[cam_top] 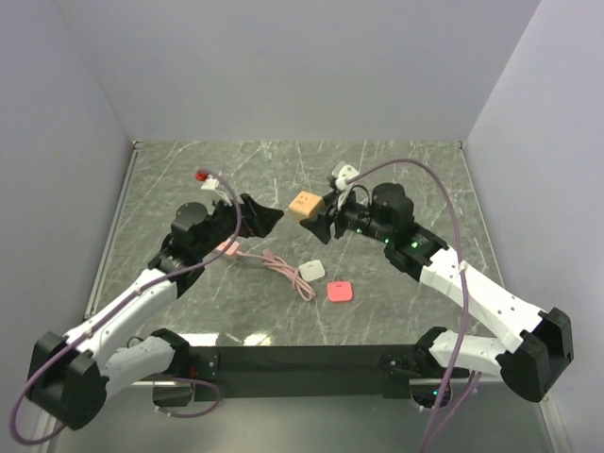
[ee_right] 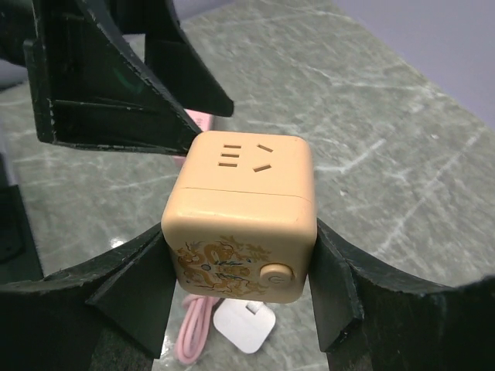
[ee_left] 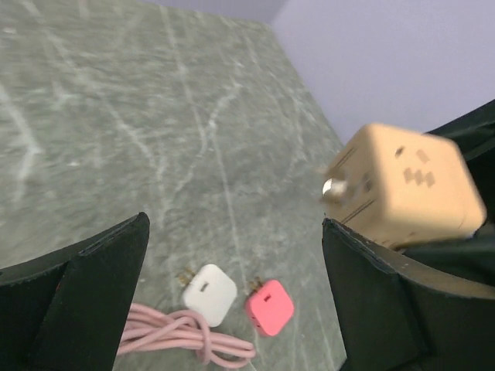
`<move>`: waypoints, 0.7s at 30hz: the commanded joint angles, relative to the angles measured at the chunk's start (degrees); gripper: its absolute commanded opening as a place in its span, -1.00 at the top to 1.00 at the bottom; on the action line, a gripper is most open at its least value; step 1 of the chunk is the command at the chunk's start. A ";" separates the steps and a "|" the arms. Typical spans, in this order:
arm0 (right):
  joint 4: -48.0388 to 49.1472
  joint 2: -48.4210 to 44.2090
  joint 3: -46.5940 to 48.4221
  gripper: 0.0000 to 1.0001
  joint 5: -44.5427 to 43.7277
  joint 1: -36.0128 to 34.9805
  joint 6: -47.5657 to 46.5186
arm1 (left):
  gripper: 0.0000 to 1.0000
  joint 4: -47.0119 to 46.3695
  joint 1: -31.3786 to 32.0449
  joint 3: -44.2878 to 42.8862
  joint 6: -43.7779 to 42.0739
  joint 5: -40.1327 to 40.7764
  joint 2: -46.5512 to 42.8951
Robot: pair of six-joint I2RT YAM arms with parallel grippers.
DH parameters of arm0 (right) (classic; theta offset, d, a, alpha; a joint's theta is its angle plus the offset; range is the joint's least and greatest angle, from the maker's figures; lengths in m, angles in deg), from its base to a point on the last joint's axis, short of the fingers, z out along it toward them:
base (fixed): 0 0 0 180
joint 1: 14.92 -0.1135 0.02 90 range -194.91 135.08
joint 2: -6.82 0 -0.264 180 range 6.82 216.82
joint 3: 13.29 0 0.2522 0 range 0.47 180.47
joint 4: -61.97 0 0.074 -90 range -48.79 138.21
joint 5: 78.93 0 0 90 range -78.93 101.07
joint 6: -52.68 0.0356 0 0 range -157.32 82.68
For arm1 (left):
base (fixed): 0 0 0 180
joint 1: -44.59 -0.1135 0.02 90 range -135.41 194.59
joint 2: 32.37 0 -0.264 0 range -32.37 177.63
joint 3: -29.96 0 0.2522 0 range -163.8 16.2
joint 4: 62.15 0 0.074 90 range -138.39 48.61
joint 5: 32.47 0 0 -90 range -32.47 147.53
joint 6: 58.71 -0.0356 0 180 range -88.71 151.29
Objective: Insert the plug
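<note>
The plug (cam_top: 340,292), a small coral-pink square block with short prongs, lies flat on the marble table; the left wrist view shows the plug (ee_left: 269,307) below and between my left fingers. My right gripper (cam_top: 321,225) is shut on a tan cube (cam_top: 304,204) and holds it above the table. The cube (ee_right: 244,209) shows socket slots on top and a round button in front, with my right gripper (ee_right: 240,232) clamping its two sides. My left gripper (cam_top: 264,219) stands wide open and empty, facing the cube (ee_left: 406,185) from the left, apart from it.
A white square adapter (cam_top: 312,269) beside a coiled pink cord (cam_top: 278,266) lies just left of the plug. Both show below my left gripper (ee_left: 236,232), as adapter (ee_left: 209,294) and cord (ee_left: 182,336). Pale walls close the table's left, far and right sides.
</note>
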 commanded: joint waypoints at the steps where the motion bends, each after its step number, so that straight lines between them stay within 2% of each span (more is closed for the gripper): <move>1: 1.23 0.94 4.68 1.00 18.82 4.46 3.45 | -0.99 4.18 -1.35 2.04 -1.47 11.93 -6.35; 4: 2.54 2.96 5.91 1.00 30.87 8.42 6.69 | -0.99 3.57 -5.03 5.64 0.54 14.32 -9.97; 8: -3.76 6.56 11.26 1.00 37.42 9.13 3.83 | -0.99 2.87 -9.35 9.78 2.83 14.23 -13.14; 11: -3.17 6.57 12.07 1.00 41.37 9.13 4.24 | -0.99 3.57 -11.37 11.62 3.88 16.68 -14.37; 17: -7.55 7.80 14.97 1.00 41.65 9.13 2.05 | -0.99 1.99 -14.36 16.72 6.43 17.31 -14.99; 21: -6.33 7.36 13.83 1.00 40.34 9.13 2.14 | -0.98 1.38 -14.54 18.83 7.40 19.95 -12.45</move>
